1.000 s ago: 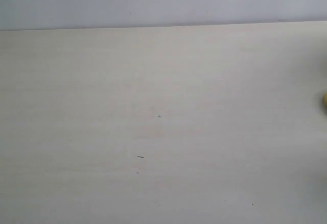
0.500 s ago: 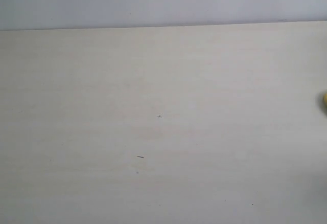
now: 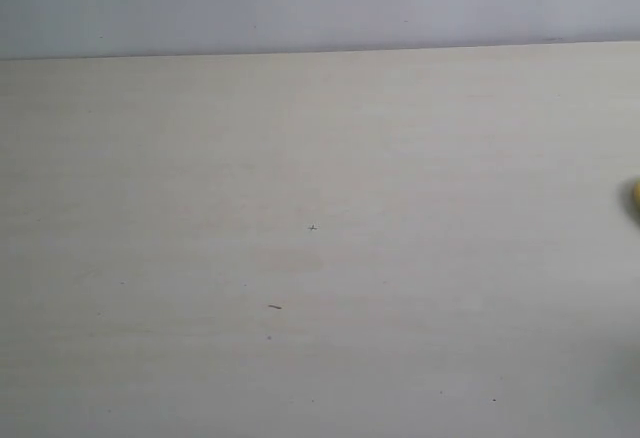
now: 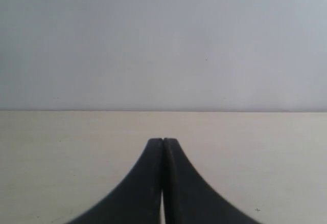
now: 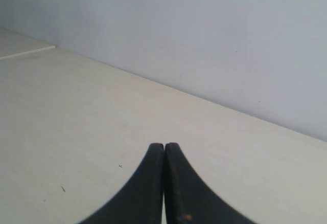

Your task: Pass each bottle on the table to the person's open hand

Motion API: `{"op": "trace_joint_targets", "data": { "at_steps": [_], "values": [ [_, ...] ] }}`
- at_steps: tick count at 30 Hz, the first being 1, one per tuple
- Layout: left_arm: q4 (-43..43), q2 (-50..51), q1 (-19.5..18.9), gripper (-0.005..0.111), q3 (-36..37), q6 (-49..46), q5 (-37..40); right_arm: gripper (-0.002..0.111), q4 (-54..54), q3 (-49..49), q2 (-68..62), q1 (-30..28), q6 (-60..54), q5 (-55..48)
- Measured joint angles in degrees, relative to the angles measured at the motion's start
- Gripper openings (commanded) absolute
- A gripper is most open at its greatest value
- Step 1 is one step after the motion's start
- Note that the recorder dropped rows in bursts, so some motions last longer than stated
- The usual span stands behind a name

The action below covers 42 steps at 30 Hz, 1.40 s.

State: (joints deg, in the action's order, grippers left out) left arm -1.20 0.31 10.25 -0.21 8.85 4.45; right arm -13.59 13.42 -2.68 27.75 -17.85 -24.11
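Listing: my left jaws, black and tapered, pressed together with nothing between, above the wide flat pale beige wood-grain bench (image 3: 320,258); my right jaws, black, likewise closed; yellow rounded sliver (image 3: 636,198) at the bench's far right, cropped, too little to name.

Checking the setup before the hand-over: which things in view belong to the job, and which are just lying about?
Job: table; yellow sliver at the view's right edge, likely a bottle; left gripper, right gripper, both shut.
Lying about: dark speck; grey wall.
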Motion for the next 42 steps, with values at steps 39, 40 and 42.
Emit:
{"op": "trace_joint_targets", "data": {
  "at_steps": [39,40,42],
  "values": [
    [-2.4,0.0,-7.8,0.0,0.0,0.1,0.1,0.0,0.0,0.0,0.0,0.0,0.0,0.0],
    [-2.4,0.0,-7.8,0.0,0.0,0.1,0.1,0.0,0.0,0.0,0.0,0.0,0.0,0.0],
    [-2.4,0.0,-7.8,0.0,0.0,0.1,0.1,0.0,0.0,0.0,0.0,0.0,0.0,0.0]
  ]
}}
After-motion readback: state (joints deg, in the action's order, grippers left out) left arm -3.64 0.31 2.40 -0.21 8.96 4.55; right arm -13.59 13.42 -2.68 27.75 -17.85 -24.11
